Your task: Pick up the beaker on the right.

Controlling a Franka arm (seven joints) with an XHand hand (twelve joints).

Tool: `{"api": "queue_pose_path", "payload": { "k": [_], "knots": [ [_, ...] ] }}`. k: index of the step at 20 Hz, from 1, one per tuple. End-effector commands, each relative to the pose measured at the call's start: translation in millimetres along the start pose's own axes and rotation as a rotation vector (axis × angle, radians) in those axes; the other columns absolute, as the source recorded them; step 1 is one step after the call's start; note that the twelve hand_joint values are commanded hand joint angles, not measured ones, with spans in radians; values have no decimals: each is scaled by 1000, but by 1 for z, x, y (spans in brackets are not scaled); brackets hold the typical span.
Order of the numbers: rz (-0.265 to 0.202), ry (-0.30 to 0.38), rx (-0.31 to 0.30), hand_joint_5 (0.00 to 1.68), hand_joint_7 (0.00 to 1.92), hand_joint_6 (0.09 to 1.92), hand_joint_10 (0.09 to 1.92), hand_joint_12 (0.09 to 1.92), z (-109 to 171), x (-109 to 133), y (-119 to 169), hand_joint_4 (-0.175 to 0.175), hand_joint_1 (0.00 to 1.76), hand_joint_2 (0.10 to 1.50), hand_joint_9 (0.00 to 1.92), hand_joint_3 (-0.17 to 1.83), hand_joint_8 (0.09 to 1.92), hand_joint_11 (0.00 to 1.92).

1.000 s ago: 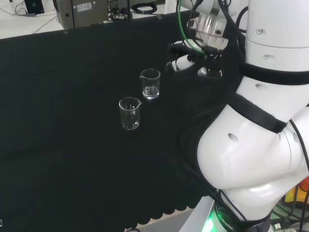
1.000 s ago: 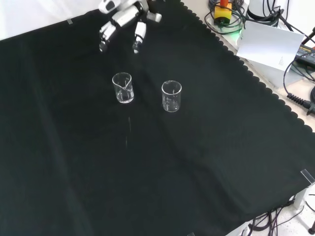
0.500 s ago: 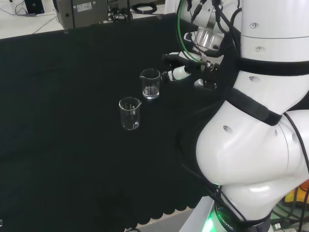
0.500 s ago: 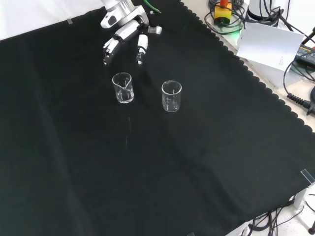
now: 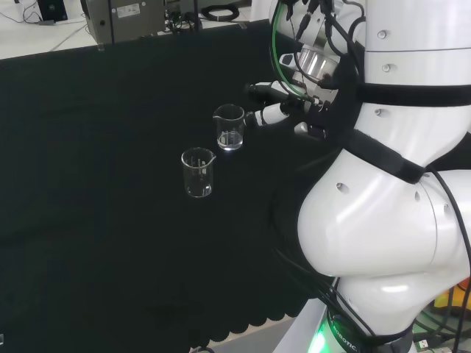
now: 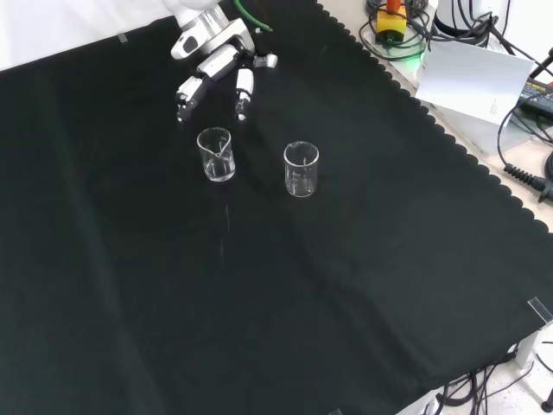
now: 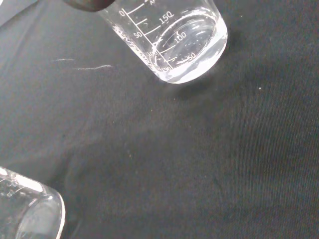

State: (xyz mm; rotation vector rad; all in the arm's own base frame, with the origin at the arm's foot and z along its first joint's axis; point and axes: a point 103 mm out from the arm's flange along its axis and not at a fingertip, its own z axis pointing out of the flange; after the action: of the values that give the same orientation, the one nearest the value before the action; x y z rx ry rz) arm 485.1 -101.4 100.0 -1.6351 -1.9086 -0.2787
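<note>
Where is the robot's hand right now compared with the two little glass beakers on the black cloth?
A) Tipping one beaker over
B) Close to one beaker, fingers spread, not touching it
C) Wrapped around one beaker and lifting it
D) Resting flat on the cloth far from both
B: in the front view the hand hangs just beyond the nearer beaker, with open fingers and cloth visible between them; both it and the other beaker stand upright.

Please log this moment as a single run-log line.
stage: approach | hand: open, above cloth, holding nothing | target: beaker nearest hand, upright, untouched | other beaker: upright, apart | cloth: black
</note>
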Motion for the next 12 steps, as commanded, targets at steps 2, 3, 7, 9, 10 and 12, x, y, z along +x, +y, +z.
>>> {"api": "queue_pose_path", "payload": {
  "k": [2, 3, 7, 9, 10, 12],
  "knots": [
    [-41, 86, 53, 293, 76, 87, 604, 1204, 12, -7, 16, 18, 803, 902, 176, -175, 533, 0],
    [-49, 88, 56, 295, 78, 87, 605, 1202, 14, -7, 18, 19, 804, 902, 176, -175, 534, 0],
    [-75, 90, 55, 294, 91, 87, 609, 1192, 22, -6, 23, 18, 812, 898, 184, -175, 541, 0],
    [-87, 87, 53, 292, 93, 87, 609, 1189, 26, -5, 25, 18, 814, 896, 185, -175, 543, 0],
    [-91, 91, 52, 291, 94, 87, 609, 1188, 27, -4, 26, 18, 815, 896, 185, -175, 543, 0],
    [-101, 93, 48, 270, 89, 87, 608, 1186, 30, -4, 27, 18, 816, 893, 184, -175, 542, 0]
  ]
}}
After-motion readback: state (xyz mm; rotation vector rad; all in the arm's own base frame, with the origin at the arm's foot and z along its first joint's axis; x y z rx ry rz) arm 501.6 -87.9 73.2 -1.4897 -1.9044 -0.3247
